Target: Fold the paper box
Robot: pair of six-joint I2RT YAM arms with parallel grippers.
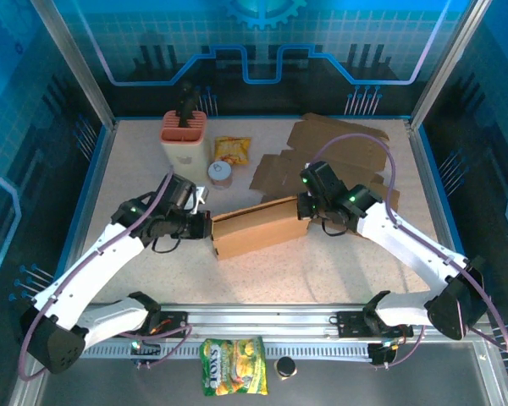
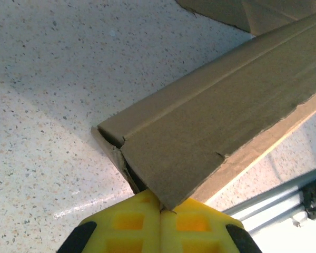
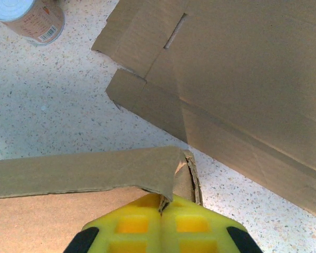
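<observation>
Roughly mid-table in the top view, the paper box lies as a long, part-folded brown strip running L to R, its R end a bit further back. The left gripper is at its L end and the right gripper at its R end, both touching the card. Behind the box is a flat cardboard sheet; further L stand a can, a yellow snack packet and a pink-topped holder.

Left wrist: the left gripper has its jaws closed, yellow pads pressed together w/ no gap, pinching the box's near corner at the seam. The box runs off up and R over the speckled table.

Right wrist: the right gripper has its jaws closed too, nipping the corner of a box flap. The cardboard sheet lies beyond and the can top L.
</observation>
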